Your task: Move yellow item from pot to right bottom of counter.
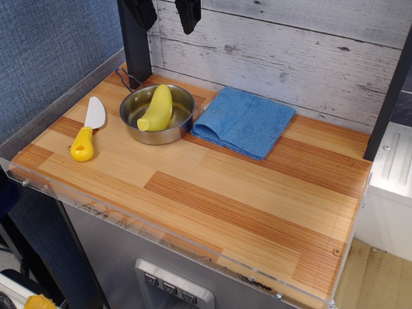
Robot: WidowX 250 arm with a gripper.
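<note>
The yellow toy banana (158,108) lies tilted inside the small steel pot (183,126), its stem end resting on the front rim. The pot stands at the back left of the striped wooden counter (244,193), its thin wire handle pointing to the back left. My gripper (165,13) hangs at the top edge of the frame, well above the pot. Only its two black fingertips (188,15) show; they stand apart with nothing between them.
A yellow-handled toy knife (86,130) with a white blade lies left of the pot. A folded blue cloth (243,121) lies right of the pot. A black post (134,51) rises behind the pot. A clear acrylic rim (193,250) edges the counter.
</note>
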